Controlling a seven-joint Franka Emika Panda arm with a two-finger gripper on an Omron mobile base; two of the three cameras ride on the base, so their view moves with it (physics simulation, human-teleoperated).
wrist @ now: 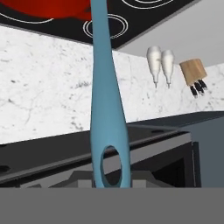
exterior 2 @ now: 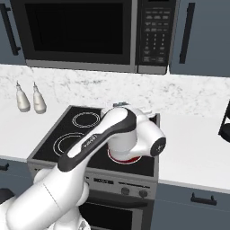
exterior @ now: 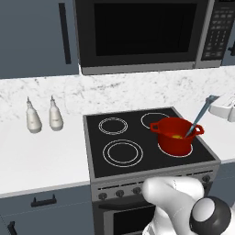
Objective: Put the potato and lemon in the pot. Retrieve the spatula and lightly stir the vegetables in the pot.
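Observation:
The red pot (exterior: pixel 176 140) stands on the stove's front right burner; the arm covers most of it in the right base view, leaving a strip of its base (exterior 2: pixel 123 158). A yellow lemon (exterior: pixel 176 136) lies inside. The potato is hidden. The grey-blue spatula (exterior: pixel 198 118) slants down from the upper right, with its lower end inside the pot. My gripper (exterior: pixel 212 99) is shut on the top of its handle, above and to the right of the pot. In the hand view the spatula handle (wrist: pixel 105 100) runs up the middle towards the pot (wrist: pixel 48 8).
Two white bottles (exterior: pixel 33 118) (exterior: pixel 55 117) stand on the counter left of the stove (exterior: pixel 133 137). A microwave (exterior: pixel 142 32) hangs above it. A knife block (wrist: pixel 194 74) sits beyond the bottles in the hand view. A dark appliance (exterior 2: pixel 224 121) stands at the far right.

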